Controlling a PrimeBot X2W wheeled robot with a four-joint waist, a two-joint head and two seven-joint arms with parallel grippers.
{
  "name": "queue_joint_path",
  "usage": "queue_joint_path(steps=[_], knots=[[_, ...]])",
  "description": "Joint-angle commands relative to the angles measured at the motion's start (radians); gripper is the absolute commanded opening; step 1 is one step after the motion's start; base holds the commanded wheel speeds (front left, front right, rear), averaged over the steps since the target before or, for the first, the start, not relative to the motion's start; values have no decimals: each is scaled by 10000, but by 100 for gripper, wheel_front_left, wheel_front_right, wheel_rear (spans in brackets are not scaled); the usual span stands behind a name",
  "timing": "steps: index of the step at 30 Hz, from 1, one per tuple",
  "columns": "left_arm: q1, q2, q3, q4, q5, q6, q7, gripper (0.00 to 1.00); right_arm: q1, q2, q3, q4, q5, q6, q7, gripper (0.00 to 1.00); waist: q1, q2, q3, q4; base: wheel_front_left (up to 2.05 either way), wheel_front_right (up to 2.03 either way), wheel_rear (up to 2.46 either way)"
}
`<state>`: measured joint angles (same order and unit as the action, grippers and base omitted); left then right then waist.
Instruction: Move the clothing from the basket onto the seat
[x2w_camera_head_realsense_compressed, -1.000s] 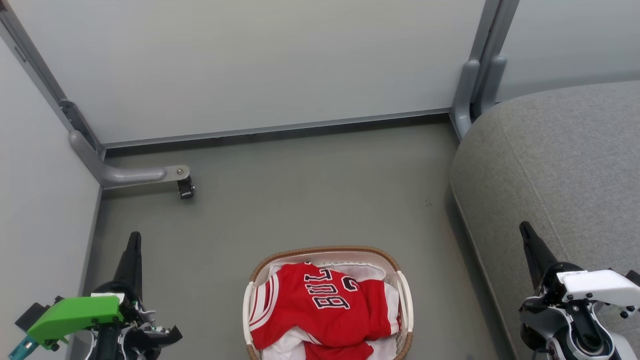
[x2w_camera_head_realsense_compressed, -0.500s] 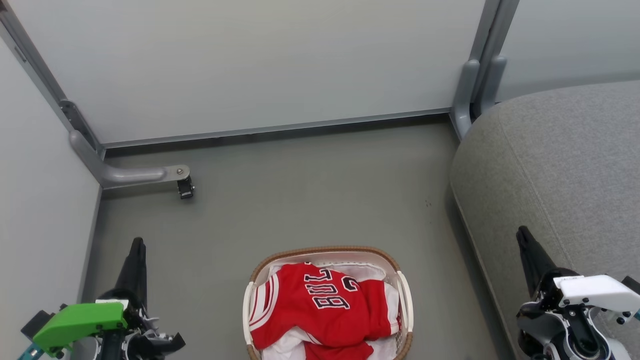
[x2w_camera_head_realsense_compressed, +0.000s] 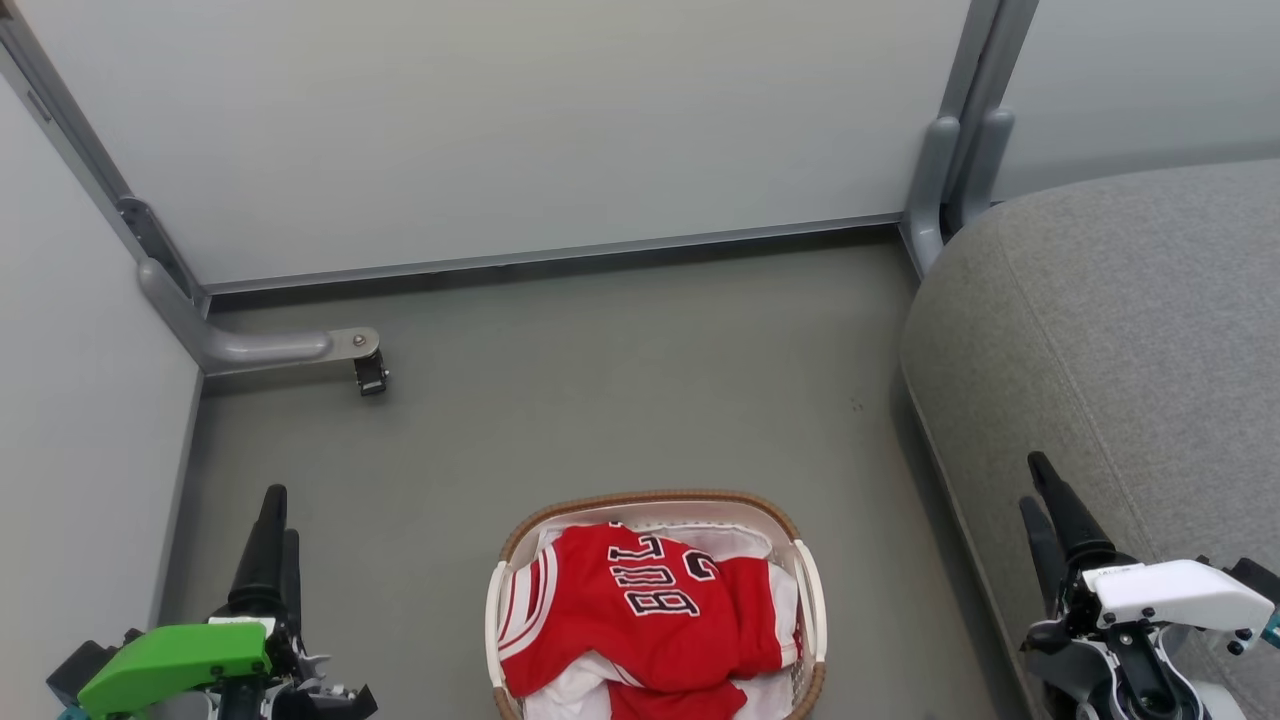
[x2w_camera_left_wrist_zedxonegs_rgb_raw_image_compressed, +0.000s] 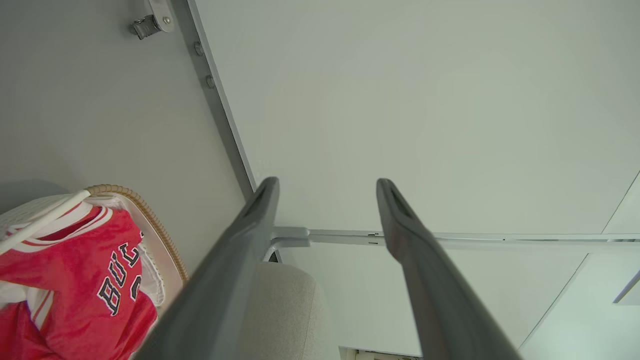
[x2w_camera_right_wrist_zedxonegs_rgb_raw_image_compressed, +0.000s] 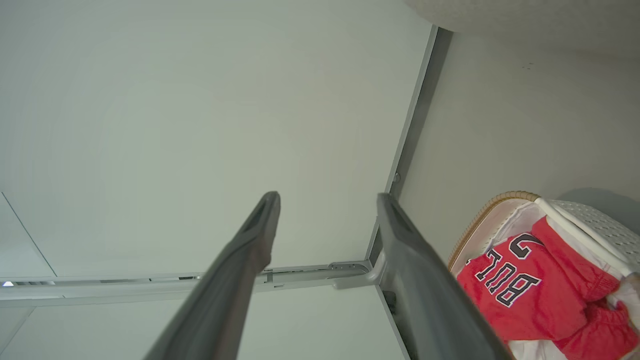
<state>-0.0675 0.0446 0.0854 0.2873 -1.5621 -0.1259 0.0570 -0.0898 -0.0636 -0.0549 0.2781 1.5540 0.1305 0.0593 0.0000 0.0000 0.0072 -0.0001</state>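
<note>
Red clothing (x2w_camera_head_realsense_compressed: 640, 610) lies in the basket (x2w_camera_head_realsense_compressed: 652, 497) while left fingers (x2w_camera_left_wrist_zedxonegs_rgb_raw_image_compressed: 235, 272) and right fingers (x2w_camera_right_wrist_zedxonegs_rgb_raw_image_compressed: 417, 272) stand spread, empty.

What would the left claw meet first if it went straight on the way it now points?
Probably the pale wall panel: the open left claw aims at it with nothing in between, though the depth is hard to judge.

"BUL" and "2" on the jersey (x2w_camera_head_realsense_compressed: 630, 620)
</note>
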Motion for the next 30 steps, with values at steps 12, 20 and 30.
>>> queue_joint_path(steps=[12, 20, 30], knots=[[-168, 62, 211, -160, 2694, -19, -608, 100, -374, -463, 497, -187, -2080, 2, -625, 100, 0, 0, 27, 19, 0, 0, 0], [-89, 45, 109, -167, 4175, -24, -914, 100, -352, -586, 751, -140, -3127, 2, -933, 100, 0, 0, 35, 43, 0, 0, 0], [0, 71, -43, -137, 5595, -30, -1263, 100, -363, -797, 1111, -144, -4205, 3, -1286, 100, 0, 0, 57, 81, 0, 0, 0]])
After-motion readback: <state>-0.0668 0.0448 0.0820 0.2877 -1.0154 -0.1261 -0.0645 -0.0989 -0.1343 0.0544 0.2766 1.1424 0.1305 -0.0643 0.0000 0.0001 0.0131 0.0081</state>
